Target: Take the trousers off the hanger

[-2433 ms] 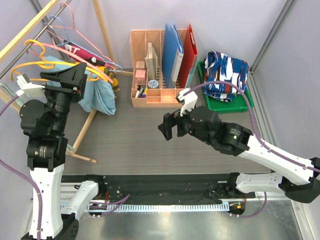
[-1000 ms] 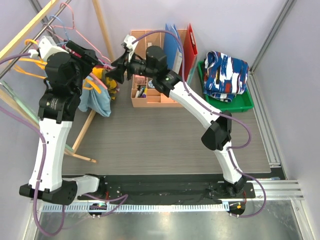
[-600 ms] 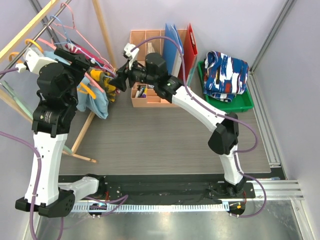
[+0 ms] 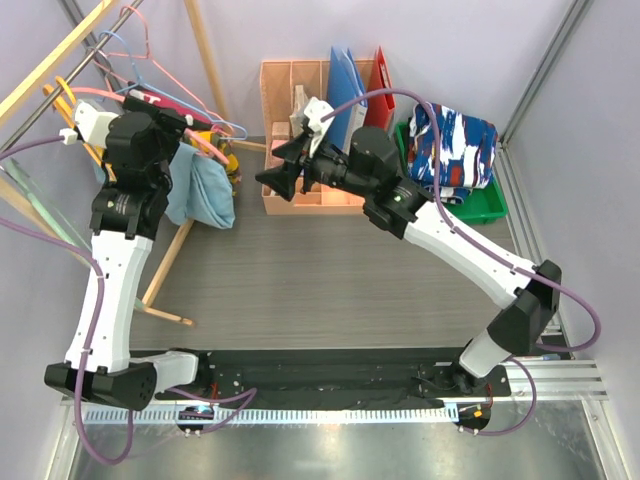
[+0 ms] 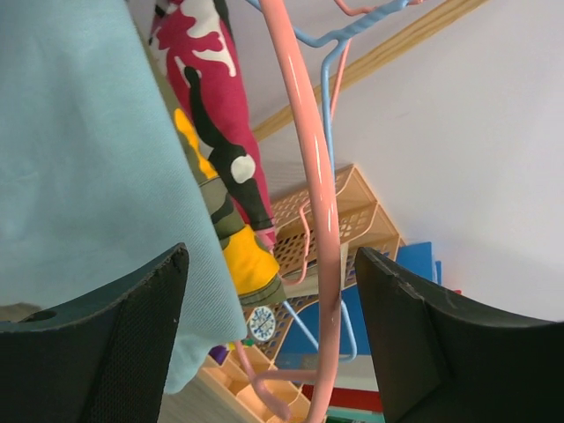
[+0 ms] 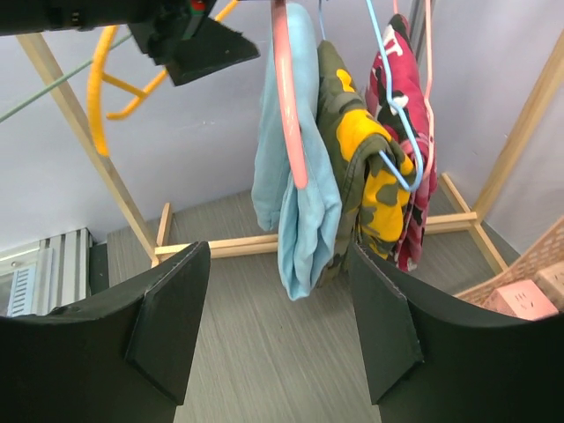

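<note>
Right wrist: blue trousers hang vertical (folded).

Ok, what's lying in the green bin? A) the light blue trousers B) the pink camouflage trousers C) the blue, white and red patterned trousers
C: the blue, white and red patterned trousers sit bunched in the green bin; the light blue pair hangs on a pink hanger.

I see bright, even, diffuse light in all three views, with only faint soft shadows on the worktop. The metal plate at the near edge carries a pale sheen. The left fingers and right fingers show near-black, slightly soft.
</note>
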You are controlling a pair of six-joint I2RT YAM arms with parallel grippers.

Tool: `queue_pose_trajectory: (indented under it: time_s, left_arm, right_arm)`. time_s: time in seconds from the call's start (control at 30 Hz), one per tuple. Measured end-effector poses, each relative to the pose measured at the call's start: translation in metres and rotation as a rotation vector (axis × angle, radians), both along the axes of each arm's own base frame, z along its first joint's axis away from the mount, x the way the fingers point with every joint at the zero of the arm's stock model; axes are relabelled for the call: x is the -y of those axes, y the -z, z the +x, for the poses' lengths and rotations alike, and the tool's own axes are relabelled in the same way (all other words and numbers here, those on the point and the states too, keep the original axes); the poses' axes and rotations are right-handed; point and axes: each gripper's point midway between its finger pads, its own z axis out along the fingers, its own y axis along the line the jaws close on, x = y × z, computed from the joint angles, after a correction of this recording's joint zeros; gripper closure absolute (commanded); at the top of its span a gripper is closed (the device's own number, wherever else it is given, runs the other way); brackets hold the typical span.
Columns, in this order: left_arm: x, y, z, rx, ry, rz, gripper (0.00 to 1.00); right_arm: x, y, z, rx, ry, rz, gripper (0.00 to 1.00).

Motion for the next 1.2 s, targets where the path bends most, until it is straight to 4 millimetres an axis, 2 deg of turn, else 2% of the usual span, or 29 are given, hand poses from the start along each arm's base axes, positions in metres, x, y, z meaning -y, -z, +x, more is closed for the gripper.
queue_pose_trajectory:
  time_s: [0.07,0.1,0.2,0.37,0.47,0.5,0.57,0.77,1.2]
  left_arm:
    - [0.002,0.004,0.008,0.021,0.008,-0.005,0.36]
    - [0.002,0.007,0.012,0.027,0.01,-0.006,0.46]
    - [0.002,0.006,0.022,0.063,0.012,-0.004,0.58]
    - [0.002,0.003,0.031,0.126,0.016,0.031,0.69]
    - [0.001,-0.001,0.033,0.142,0.018,0.069,0.83]
    - [0.001,-0.004,0.033,0.149,0.019,0.085,0.93]
    - [-0.001,-0.006,0.033,0.151,0.018,0.108,1.0]
    - [-0.004,-0.007,0.035,0.153,0.017,0.167,1.0]
    - [-0.008,-0.003,0.041,0.222,0.007,0.293,1.0]
  right_arm:
    - [0.008,0.006,-0.004,-0.005,0.013,-0.008,0.3]
    - [0.012,0.01,-0.007,-0.01,0.02,-0.014,0.3]
    - [0.022,0.014,-0.013,-0.011,0.034,-0.018,0.3]
    - [0.037,0.013,-0.024,-0.006,0.049,-0.012,0.3]
    - [0.041,0.012,-0.027,-0.003,0.053,-0.01,0.3]
    - [0.042,0.013,-0.027,-0.003,0.054,-0.01,0.3]
    - [0.042,0.017,-0.027,-0.009,0.056,-0.016,0.3]
    - [0.042,0.03,-0.026,-0.028,0.06,-0.037,0.3]
    - [0.044,0.032,-0.022,-0.016,0.08,-0.049,0.28]
